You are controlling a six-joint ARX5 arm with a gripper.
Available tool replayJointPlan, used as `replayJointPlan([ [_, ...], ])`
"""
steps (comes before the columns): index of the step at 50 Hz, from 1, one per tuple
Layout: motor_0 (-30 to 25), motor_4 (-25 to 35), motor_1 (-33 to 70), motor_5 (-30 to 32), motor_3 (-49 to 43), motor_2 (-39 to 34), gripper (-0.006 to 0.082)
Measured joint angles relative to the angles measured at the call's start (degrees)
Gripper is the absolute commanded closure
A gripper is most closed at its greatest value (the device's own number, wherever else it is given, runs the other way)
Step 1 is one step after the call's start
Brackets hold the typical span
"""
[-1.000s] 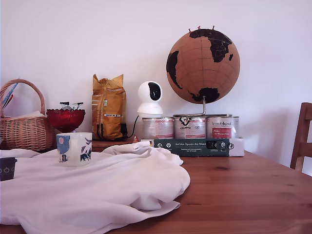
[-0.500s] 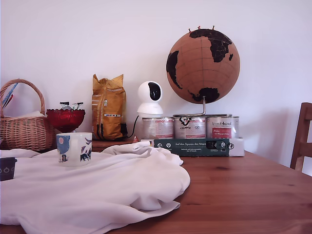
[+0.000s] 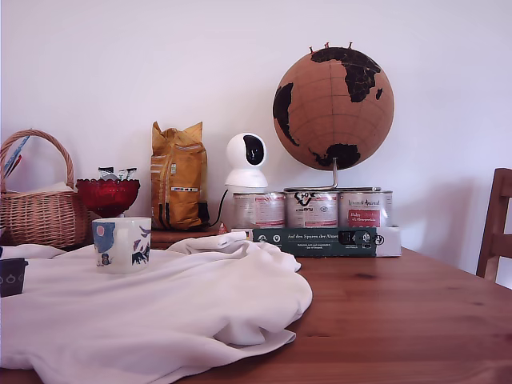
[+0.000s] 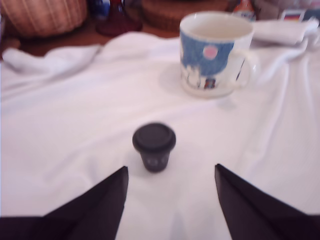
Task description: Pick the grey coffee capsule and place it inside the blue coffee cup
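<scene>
Comparing against the preceding second: almost no change. Capsule (image 3: 11, 276) cut by the exterior view's left edge, lower left of frame, shifted a trace at most, resting on the white cloth (image 3: 160, 312). Mug (image 3: 121, 243) further right, well apart, upright, untouched. Gripper (image 4: 170, 200) spread wide, empty; capsule ahead between the fingers, no contact. Grasp not yet begun; probable next step: advance, then close.

In the wrist view the gripper (image 4: 170, 172) shows as two dark, wedge-shaped fingers (image 4: 97, 207) pointing forward, spread wide with a clear gap between their tips. Nothing sits between the jaws. The arm does not appear in the exterior view.
</scene>
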Motion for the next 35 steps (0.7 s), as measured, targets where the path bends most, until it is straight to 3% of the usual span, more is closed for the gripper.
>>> replayJointPlan([
  [17, 0.00, -0.52, 12.20, 0.00, 3.34, 10.69, 0.0260],
  [28, 0.00, -0.52, 18.80, 0.00, 2.86, 13.94, 0.0269],
  [35, 0.00, -0.52, 19.76, 0.00, 2.47, 14.21, 0.0425],
])
